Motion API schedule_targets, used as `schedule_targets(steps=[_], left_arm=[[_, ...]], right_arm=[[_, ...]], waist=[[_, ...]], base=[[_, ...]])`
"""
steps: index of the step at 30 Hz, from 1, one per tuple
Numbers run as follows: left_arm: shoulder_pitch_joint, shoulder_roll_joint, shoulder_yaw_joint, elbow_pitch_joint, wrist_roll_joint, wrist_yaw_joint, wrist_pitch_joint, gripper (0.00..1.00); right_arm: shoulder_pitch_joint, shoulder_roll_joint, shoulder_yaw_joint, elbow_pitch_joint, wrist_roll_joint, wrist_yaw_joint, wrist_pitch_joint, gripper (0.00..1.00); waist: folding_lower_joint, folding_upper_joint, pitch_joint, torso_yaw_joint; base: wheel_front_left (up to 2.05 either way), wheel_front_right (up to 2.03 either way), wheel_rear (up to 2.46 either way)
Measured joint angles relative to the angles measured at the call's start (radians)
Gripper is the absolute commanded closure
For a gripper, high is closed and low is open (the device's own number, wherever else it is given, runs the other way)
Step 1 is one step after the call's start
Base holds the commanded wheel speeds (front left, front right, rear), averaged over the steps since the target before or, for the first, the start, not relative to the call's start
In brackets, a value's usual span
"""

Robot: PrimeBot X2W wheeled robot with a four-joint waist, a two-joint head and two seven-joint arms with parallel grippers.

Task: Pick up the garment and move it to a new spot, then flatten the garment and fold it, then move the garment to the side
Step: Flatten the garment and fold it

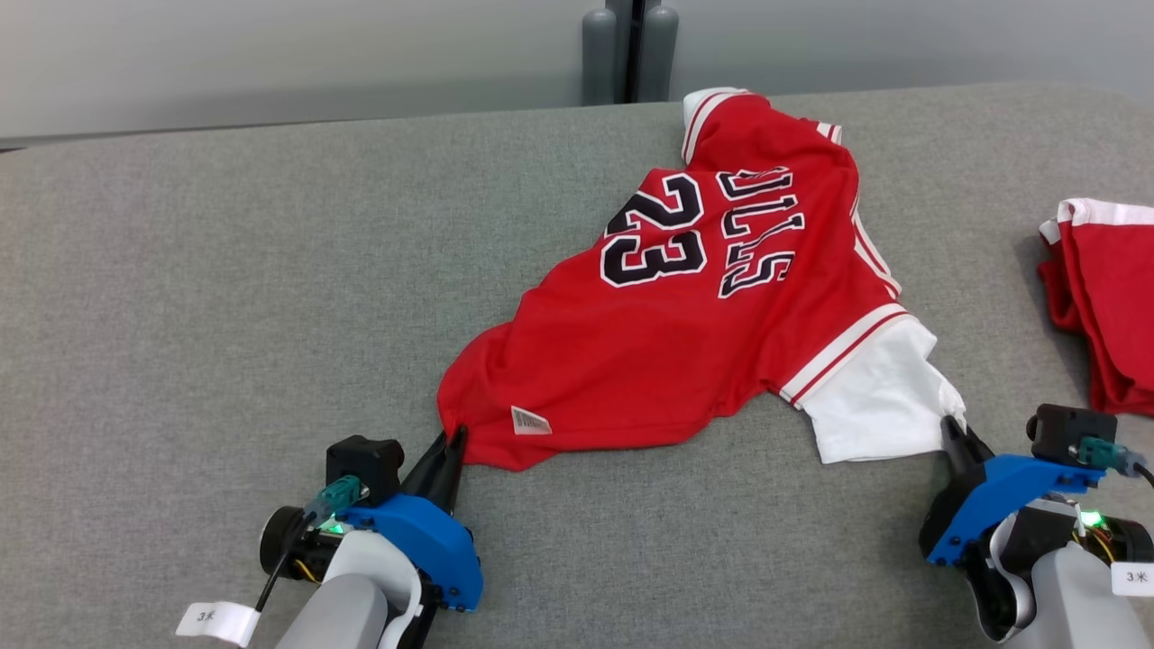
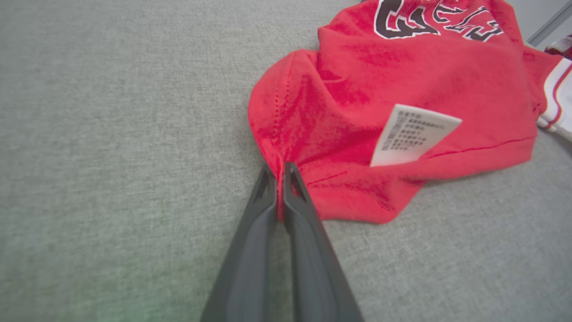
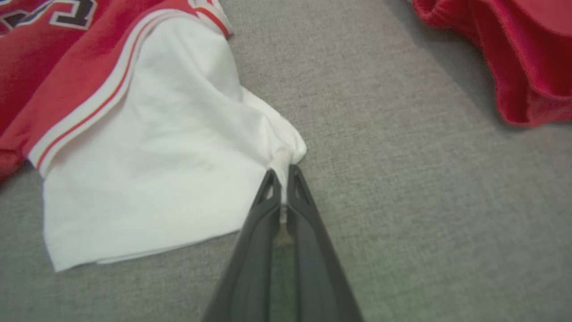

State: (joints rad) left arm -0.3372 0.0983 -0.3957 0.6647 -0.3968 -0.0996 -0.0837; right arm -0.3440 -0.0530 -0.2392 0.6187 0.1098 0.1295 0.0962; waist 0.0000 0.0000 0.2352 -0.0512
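The garment (image 1: 685, 315) is a red jersey with black "23" lettering and a white sleeve, lying crumpled on the grey surface. My left gripper (image 1: 453, 439) is shut on its red hem corner at the near left; the left wrist view shows red cloth (image 2: 357, 103) pinched between the fingers of that gripper (image 2: 280, 172). My right gripper (image 1: 951, 424) is shut on the tip of the white sleeve (image 3: 170, 147), which bunches between the fingers of that gripper (image 3: 281, 172) in the right wrist view. A white care label (image 2: 413, 134) sticks up from the hem.
A second red garment with white trim (image 1: 1104, 297) lies at the right edge of the grey surface (image 1: 225, 297), close to my right arm; it also shows as a red heap (image 3: 514, 53) in the right wrist view. A grey stand (image 1: 629, 50) rises behind the far edge.
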Motion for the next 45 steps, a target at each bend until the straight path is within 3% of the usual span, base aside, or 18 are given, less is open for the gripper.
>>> schedule_targets(steps=[6, 12, 15, 21, 27, 31, 34, 39, 45], left_arm=[[0.031, 0.007, 0.031, -0.113, -0.043, -0.007, -0.057, 1.0], [0.064, 0.014, 0.095, -0.368, -0.181, -0.016, -0.03, 1.0], [0.075, 0.048, 0.124, -0.519, -0.223, -0.017, 0.026, 1.0], [0.081, 0.11, 0.199, -0.806, -0.308, 0.031, 0.161, 1.0], [0.051, 0.184, 0.224, -1.014, -0.288, 0.096, 0.289, 1.0], [0.021, 0.221, 0.247, -1.067, -0.279, 0.131, 0.353, 1.0], [-0.003, 0.231, 0.262, -1.055, -0.291, 0.15, 0.386, 1.0], [-0.115, 0.274, 0.285, -0.963, -0.262, 0.16, 0.412, 1.0], [-0.351, 0.339, 0.283, -0.774, -0.169, 0.151, 0.42, 1.0]], right_arm=[[0.045, 0.004, 0.027, -0.157, 0.104, 0.0, -0.03, 1.0], [0.111, 0.004, 0.021, -0.482, 0.164, 0.001, 0.032, 1.0], [0.13, 0.004, 0.017, -0.657, 0.178, 0.001, 0.089, 1.0], [0.117, -0.001, 0.005, -0.946, 0.167, 0.001, 0.194, 1.0], [0.03, -0.057, 0.005, -1.102, 0.137, 0.001, 0.295, 1.0], [-0.058, -0.141, 0.023, -1.113, 0.143, 0.001, 0.34, 1.0], [-0.135, -0.181, 0.059, -1.046, 0.169, 0.001, 0.359, 1.0], [-0.309, -0.216, 0.15, -0.864, 0.2, 0.001, 0.341, 1.0], [-0.647, -0.261, 0.316, -0.591, 0.165, 0.001, 0.262, 1.0]], waist=[[0.0, 0.0, -0.041, -0.004], [0.0, 0.0, -0.093, -0.01], [0.0, 0.0, -0.114, -0.014], [0.0, 0.0, -0.143, -0.029], [-0.0001, 0.0, -0.131, -0.041], [-0.0001, 0.0, -0.087, -0.05], [0.0, 0.0, -0.034, -0.062], [0.0, 0.0, 0.097, -0.092], [0.0003, 0.0, 0.262, -0.113]], base=[[0.0, 0.0, 0.0], [0.0, 0.0, 0.0], [0.0, 0.0, 0.0], [0.0, 0.0, 0.0], [0.0, 0.0, 0.0], [0.0, 0.0, 0.0], [0.0, 0.0, 0.0], [0.0, 0.0, 0.0], [0.0, 0.0, 0.0]])
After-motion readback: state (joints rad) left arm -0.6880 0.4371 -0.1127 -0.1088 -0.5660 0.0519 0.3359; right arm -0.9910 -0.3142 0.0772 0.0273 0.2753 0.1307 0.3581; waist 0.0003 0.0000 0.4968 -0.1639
